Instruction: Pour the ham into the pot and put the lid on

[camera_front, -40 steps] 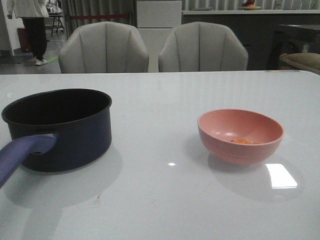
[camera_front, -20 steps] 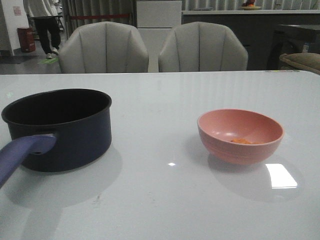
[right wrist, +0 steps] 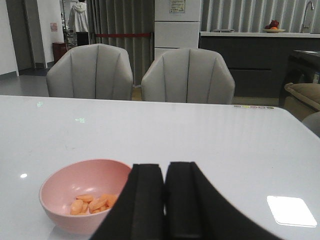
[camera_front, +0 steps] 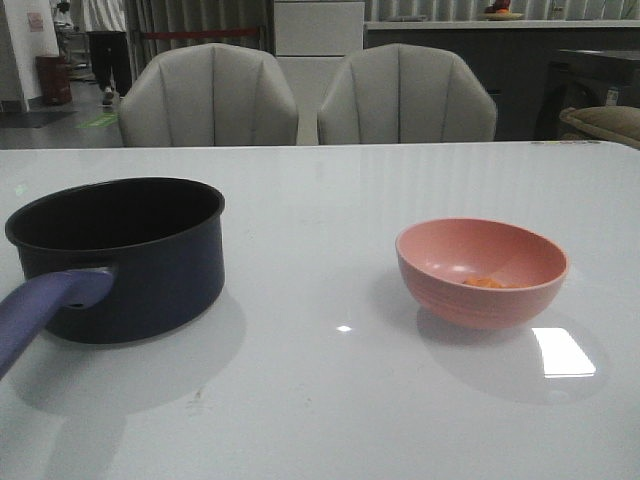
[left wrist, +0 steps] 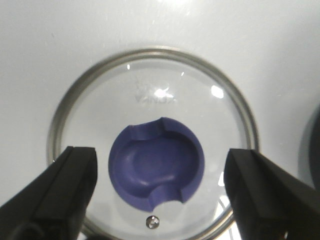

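- Two grey chairs (camera_front: pixel 305 95) stand behind a glossy white counter (camera_front: pixel 330 400).
- Right pincer (right wrist: pixel 165 200) has its jaws nearly closed, holding nothing. The pink bowl (right wrist: pixel 82 192) sits on the counter just beyond and to one side of it, apart, with the ham (right wrist: pixel 92 202) lying at its bottom.
- That arm looks the nearer one for the pour, judging by the bowl's closeness to it.
- Pot (camera_front: pixel 125 255) stands open and empty, well apart from the bowl, its long handle (camera_front: pixel 45 310) pointing toward the robot.
- Left pincer (left wrist: pixel 160 185) hangs spread wide, directly over the lid (left wrist: pixel 152 145); its fingers flank the knob (left wrist: pixel 157 162) without gripping anything.
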You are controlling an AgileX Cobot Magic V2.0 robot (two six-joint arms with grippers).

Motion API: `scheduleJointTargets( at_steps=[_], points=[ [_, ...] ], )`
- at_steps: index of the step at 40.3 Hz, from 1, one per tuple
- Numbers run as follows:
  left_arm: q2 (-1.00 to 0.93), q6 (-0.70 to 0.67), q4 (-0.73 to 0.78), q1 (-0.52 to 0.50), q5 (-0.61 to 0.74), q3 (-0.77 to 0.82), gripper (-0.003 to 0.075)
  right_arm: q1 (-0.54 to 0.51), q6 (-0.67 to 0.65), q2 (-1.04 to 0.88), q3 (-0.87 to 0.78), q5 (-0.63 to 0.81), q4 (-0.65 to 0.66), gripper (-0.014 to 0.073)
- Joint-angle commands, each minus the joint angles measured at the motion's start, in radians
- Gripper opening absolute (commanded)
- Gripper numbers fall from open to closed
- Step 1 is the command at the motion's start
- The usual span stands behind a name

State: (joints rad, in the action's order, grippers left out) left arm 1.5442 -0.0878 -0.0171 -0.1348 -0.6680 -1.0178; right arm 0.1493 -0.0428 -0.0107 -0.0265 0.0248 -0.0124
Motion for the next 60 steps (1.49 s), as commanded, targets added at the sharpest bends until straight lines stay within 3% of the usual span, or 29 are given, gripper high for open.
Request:
scheduleJointTargets(
  at_steps=[1, 30, 44, 60],
  points=[
    [-0.135, 0.023, -0.013, 0.028, 0.059, 0.015, 0.0533, -0.003, 0.003, -0.020, 0.005, 0.080, 0.012, 0.0150],
    [-1.025, 0.023, -0.014, 0.304, 0.519, 0.528, 0.0533, -0.003, 0.003, -0.020, 0.005, 0.080, 0.012, 0.0150],
    [-1.407, 0.023, -0.012, 0.371, 0.551, 0.691, 0.0533, -0.003, 0.003, -0.019, 0.005, 0.080, 0.012, 0.0150],
    [-1.467, 0.023, -0.016, 0.371, 0.458, 0.707, 0.0533, -0.003, 0.003, -0.019, 0.005, 0.124, 0.012, 0.0150]
  ],
)
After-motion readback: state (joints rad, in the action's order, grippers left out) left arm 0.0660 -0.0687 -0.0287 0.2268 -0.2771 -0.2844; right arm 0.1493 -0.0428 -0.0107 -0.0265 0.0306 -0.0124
